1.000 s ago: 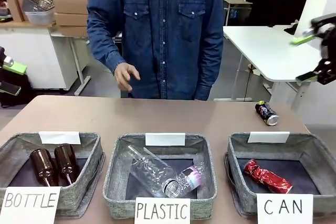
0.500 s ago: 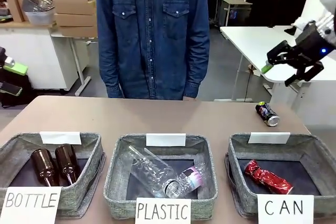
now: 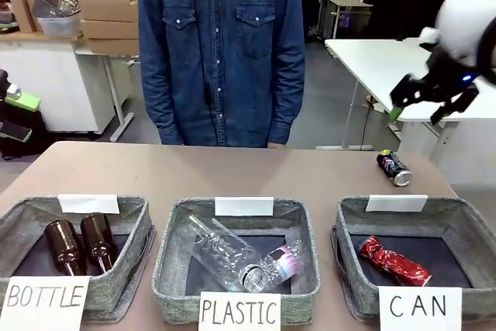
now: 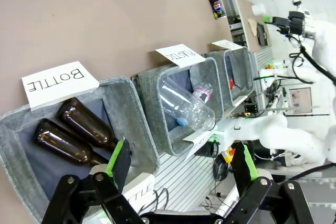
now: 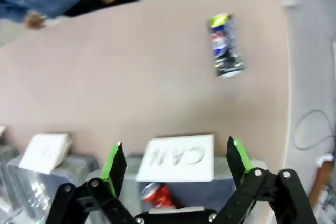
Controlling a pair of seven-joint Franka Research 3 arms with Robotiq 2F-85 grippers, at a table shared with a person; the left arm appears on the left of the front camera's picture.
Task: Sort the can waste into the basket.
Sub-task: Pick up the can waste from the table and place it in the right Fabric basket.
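The right gripper hangs in the air at the table's far right, its green-padded jaws spread and holding nothing. Its wrist view looks out beyond the fingers to the Pepsi can, lying on its side on the bare tabletop at about one o'clock from the gripper. The front view shows what that view barely catches: the crushed red can already lies inside the CAN basket, the Pepsi can just beyond the basket's far rim at twelve o'clock. The left gripper also stands spread and empty, over the BOTTLE bin with its two brown bottles.
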